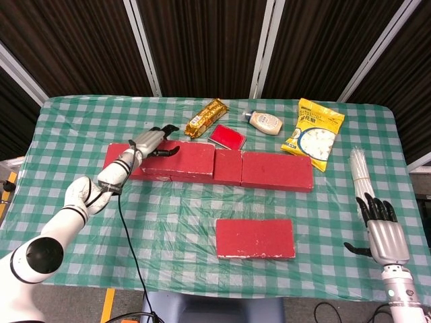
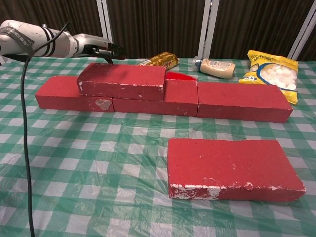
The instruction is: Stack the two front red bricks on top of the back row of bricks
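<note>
Three red bricks form the back row [image 1: 277, 171] [image 2: 242, 101]. A fourth red brick [image 1: 178, 159] [image 2: 122, 81] lies on top of that row at its left end. Another red brick [image 1: 255, 238] [image 2: 232, 168] lies flat alone at the front. My left hand [image 1: 153, 140] [image 2: 101, 51] hovers at the far left corner of the stacked brick, fingers apart and holding nothing. My right hand [image 1: 384, 229] rests open at the table's near right edge, well clear of the front brick; the chest view does not show it.
Behind the back row lie a gold snack bar [image 1: 207, 116], a flat red packet [image 1: 227, 136], a squeeze bottle [image 1: 264, 122] and a yellow snack bag [image 1: 314, 132]. A bundle of white sticks [image 1: 360, 171] lies at the right edge. A black cable trails from the left arm.
</note>
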Robot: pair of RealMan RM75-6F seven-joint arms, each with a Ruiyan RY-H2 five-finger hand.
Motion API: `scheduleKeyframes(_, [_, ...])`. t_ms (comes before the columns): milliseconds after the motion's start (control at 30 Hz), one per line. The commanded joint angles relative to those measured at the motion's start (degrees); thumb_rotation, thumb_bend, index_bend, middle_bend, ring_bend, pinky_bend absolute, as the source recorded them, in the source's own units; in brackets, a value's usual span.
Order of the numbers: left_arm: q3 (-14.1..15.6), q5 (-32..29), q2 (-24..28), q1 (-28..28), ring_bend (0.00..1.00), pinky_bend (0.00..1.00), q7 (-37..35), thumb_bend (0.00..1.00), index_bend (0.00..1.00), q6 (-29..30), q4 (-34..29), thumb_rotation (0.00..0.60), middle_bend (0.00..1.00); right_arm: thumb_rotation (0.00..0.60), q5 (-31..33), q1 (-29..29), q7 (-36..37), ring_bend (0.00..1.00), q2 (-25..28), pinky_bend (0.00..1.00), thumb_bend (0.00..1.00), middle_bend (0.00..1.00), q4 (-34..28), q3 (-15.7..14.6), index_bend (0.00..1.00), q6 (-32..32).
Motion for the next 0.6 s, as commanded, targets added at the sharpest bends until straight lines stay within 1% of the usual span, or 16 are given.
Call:
scheduleKeyframes(33, [0.0,0.02,0.38,0.1,0.24,0.0,0.33,0.38,0.0,0.35,-0.62,0.136,0.0,0.464,0.07,0.06,-0.19,0.0,-0.12,0.0,0.05,0.0,0.0,0.0,0.0,-0.07])
scheduleKeyframes(333, [-0.6,-0.54,1.01,0.29,0.21,0.0,1.89,0.38,0.0,1.06,-1.67,0.135,0.0,0.463,0.14,0.19,-0.46,0.0,-0.31,0.0,0.05,0.0,0.07,-0.03,0.0,-0.17])
scheduleKeyframes(400, [-0.85,-0.76,1.08,0.33,0.17,0.0,2.26,0.38,0.0,1.21,-1.73,0.136,0.0,0.463,0.05,0.18,-0.45,0.0,-0.28,0.0,0.05,0.0,0.05,-0.09,0.0,-0.16])
scheduleKeyframes(500, [-1.7,-1.41,1.23,0.7,0.07,0.0,3.2,0.38,0.0,2.53,-1.68,0.136,0.0,0.462,-0.11,0.16,-0.33,0.0,-0.24,0.0,0.05,0.0,0.04,-0.14,0.0,-0.08])
scheduleKeyframes(600, [-3.15,-2.33,1.76,2.01,0.0,0.0,5.59,0.38,0.0,6.63,-1.83,0.124,0.0,0.463,-0.9,0.15,0.15,0.0,-0.12,0.0,0.05,0.0,-0.04,-0.41,0.0,-0.03])
